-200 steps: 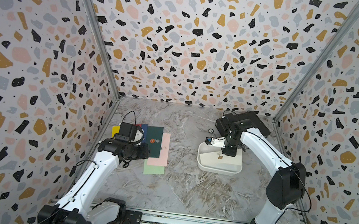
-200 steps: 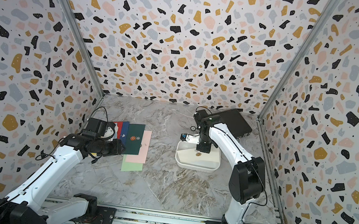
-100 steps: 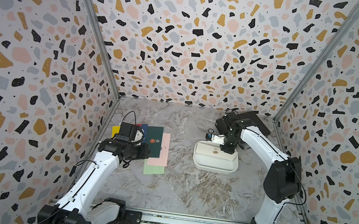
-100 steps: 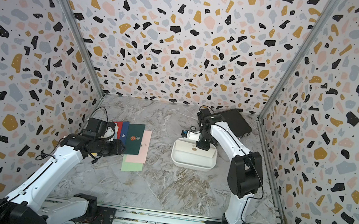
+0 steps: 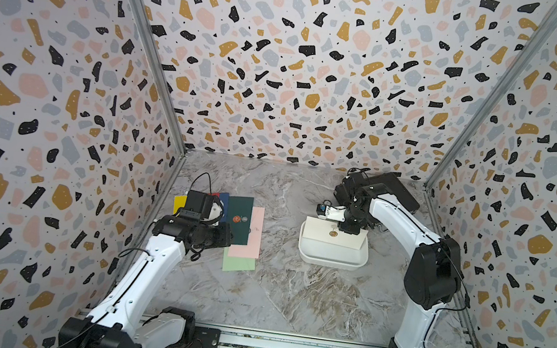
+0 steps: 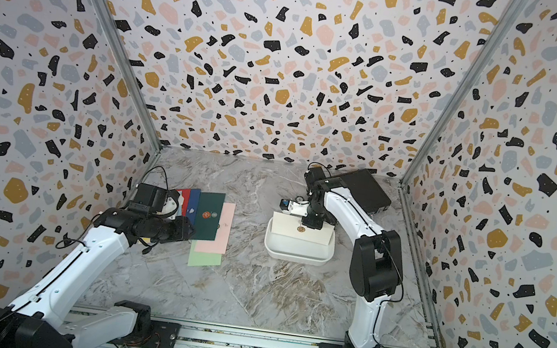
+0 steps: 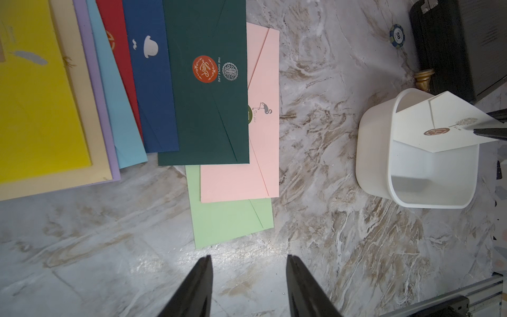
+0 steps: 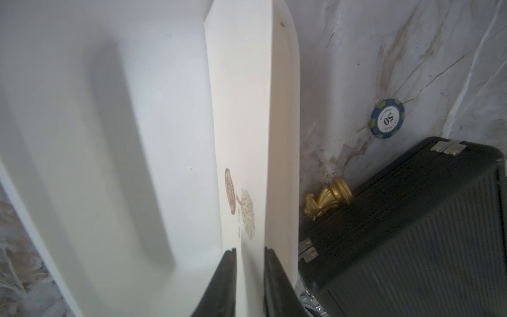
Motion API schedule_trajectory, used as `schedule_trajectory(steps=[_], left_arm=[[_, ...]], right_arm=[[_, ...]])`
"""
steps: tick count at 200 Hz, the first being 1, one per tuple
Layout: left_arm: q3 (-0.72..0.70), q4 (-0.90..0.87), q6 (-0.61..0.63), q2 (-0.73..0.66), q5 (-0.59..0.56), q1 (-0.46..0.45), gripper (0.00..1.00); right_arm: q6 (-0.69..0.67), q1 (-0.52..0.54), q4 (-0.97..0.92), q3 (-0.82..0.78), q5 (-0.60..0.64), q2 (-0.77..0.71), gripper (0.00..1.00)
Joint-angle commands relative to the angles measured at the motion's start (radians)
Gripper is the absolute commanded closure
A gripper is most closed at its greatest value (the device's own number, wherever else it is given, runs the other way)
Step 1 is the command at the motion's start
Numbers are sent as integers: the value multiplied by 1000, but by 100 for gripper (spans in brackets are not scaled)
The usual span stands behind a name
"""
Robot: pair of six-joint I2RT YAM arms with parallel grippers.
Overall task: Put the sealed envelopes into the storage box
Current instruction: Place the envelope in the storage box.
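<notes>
The grey marble tabletop (image 5: 271,292) carries everything. At its far right corner lies a black ribbed briefcase (image 5: 400,192), with the right arm (image 5: 432,278) reaching across in front of it.

Near the briefcase sits the white storage box (image 5: 331,260). A cream envelope (image 5: 320,234) with a small round brown seal leans tilted across the far part of the box, its lower edge inside and one end jutting over the rim.

On the left side of the table, well apart from the box, the other sealed envelopes lie in an overlapping fan. From the wrist view they are:
- yellow (image 7: 35,96)
- beige (image 7: 82,153)
- lilac (image 7: 96,96)
- light blue (image 7: 118,109)
- red (image 7: 115,27)
- navy (image 7: 153,96)
- dark green (image 7: 208,109), with an orange seal
- pink (image 7: 263,151)
- light green (image 7: 230,222), lowest in the fan

The right gripper (image 8: 249,251) straddles the upper edge of the cream envelope. Its jaws stand slightly apart, with the paper between them and a visible gap. The left gripper (image 7: 248,258) hangs over bare marble just beside the light green envelope, jaws apart and empty.

A gold chess knight (image 8: 326,199) lies against the briefcase, between it and the box. A blue poker chip (image 8: 387,118) marked 50 rests on the marble near it.
</notes>
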Motion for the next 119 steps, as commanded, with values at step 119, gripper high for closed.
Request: schedule_trajectory(steps=[119], left_arm=[[56,130,-167,191,-33,-23,54]], right_arm=[[1288,59,582,-266,-266,-342,56]])
